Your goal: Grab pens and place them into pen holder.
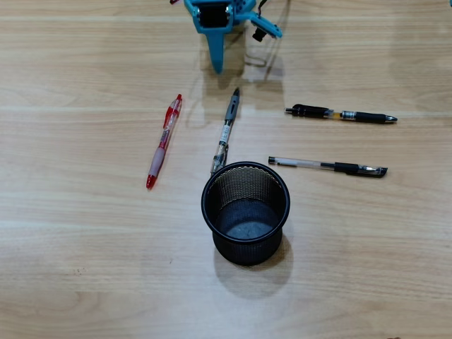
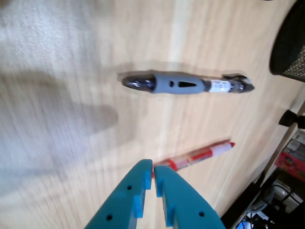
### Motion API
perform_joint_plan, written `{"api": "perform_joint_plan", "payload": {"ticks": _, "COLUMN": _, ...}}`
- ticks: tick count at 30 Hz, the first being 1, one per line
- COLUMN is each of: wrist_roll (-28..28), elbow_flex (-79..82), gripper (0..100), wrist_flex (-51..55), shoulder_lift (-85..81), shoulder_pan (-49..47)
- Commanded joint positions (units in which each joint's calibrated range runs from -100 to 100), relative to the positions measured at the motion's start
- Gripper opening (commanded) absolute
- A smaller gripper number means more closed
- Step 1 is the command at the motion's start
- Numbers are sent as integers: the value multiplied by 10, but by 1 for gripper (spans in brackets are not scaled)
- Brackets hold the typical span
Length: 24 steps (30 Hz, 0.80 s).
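The teal gripper [image 2: 153, 168] had its two fingers pressed together, only a thin seam between them, and held nothing. In the wrist view its tips hung above the table over one end of the red pen [image 2: 200, 155], which ran away from the tips toward the right of that picture. Beyond it lay the grey and clear pen [image 2: 186, 85], roughly parallel to the red one and farther from the tips.

In the overhead view the gripper [image 1: 216, 63] sat at the top edge, pointing down toward the wire-mesh pen holder [image 1: 245, 185]. The grey and clear pen [image 1: 226, 134] lay between gripper and holder, its lower end reaching the holder's rim. The red pen [image 1: 164, 141] lay up and left of the holder, long axis steeply slanted. The black pen with an amber band [image 1: 341, 114] and the clear pen with a black cap [image 1: 327, 166] lay right of the holder, both nearly level. The holder looked empty, so I judged no pen placed yet, and the jaws would have to open before any grasp.
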Motion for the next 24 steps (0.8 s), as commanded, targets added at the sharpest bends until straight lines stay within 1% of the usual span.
{"api": "perform_joint_plan", "payload": {"ticks": 1, "wrist_roll": -2, "elbow_flex": -130, "gripper": 2, "wrist_flex": -4, "shoulder_lift": 114, "shoulder_pan": 6}}
{"api": "perform_joint_plan", "payload": {"ticks": 7, "wrist_roll": -2, "elbow_flex": -286, "gripper": 2, "wrist_flex": 2, "shoulder_lift": 268, "shoulder_pan": 6}}
{"api": "perform_joint_plan", "payload": {"ticks": 15, "wrist_roll": -4, "elbow_flex": -459, "gripper": 2, "wrist_flex": 2, "shoulder_lift": 400, "shoulder_pan": 4}}
{"api": "perform_joint_plan", "payload": {"ticks": 20, "wrist_roll": -55, "elbow_flex": -568, "gripper": 2, "wrist_flex": 5, "shoulder_lift": 474, "shoulder_pan": 4}}
{"api": "perform_joint_plan", "payload": {"ticks": 24, "wrist_roll": -81, "elbow_flex": -632, "gripper": 2, "wrist_flex": 44, "shoulder_lift": 525, "shoulder_pan": -7}}
